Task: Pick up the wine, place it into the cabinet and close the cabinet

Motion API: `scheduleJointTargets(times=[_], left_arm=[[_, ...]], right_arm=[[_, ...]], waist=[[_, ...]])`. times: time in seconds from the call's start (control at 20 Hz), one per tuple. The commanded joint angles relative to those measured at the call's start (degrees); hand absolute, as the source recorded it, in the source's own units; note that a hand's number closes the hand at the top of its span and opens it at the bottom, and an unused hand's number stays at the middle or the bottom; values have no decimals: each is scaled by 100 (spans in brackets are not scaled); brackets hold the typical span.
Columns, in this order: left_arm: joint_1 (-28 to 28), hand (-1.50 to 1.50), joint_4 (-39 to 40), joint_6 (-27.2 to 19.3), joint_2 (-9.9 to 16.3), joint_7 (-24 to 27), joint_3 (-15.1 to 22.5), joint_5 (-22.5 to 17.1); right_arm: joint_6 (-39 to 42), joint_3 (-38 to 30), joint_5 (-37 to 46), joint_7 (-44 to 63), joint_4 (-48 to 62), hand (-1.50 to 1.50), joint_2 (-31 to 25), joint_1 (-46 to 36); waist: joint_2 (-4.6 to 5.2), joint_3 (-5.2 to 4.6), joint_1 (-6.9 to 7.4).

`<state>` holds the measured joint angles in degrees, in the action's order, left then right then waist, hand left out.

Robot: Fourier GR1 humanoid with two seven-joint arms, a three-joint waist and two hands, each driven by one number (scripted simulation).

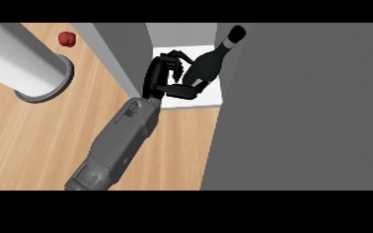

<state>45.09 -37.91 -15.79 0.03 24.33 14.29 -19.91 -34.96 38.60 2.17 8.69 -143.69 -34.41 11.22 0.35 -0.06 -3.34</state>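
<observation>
Kitchen: wooden counter [51, 143], cabinet [291, 118]

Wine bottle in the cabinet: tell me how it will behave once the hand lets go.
The wine bottle is tall, narrow and now tilted, so it may tip unless stood upright. Its round body would likely roll if it falls. It looks smooth and rigid, so it could slip in the left hand.
</observation>
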Motion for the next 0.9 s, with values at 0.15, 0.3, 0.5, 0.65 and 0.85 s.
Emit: scheduleJointTargets(times=[0.15, 0.3, 0.5, 0.65, 0.85], left_arm=[[961, 150, 1157, -457, -3, -143, 173, -128], [800, 150, 1571, -360, -3, 194, 179, -239], [1135, 150, 1846, -449, -3, 196, -76, -561], [1301, 150, 2167, -419, -3, 278, -294, -534], [1709, 150, 2430, -438, -3, 42, -425, -680]], right_arm=[[56, 49, -236, 103, -965, -150, -59, 368], [179, 212, -305, -4, -782, -150, 1, 331], [336, -111, -578, -36, -751, -150, -88, 314], [289, 40, -526, -201, -755, -150, -26, 556], [378, 28, -484, -221, -794, -150, -73, 545]], waist=[[37, 3, -152], [63, -1, -128], [98, 0, -193], [97, 3, -207], [122, -2, -307]])
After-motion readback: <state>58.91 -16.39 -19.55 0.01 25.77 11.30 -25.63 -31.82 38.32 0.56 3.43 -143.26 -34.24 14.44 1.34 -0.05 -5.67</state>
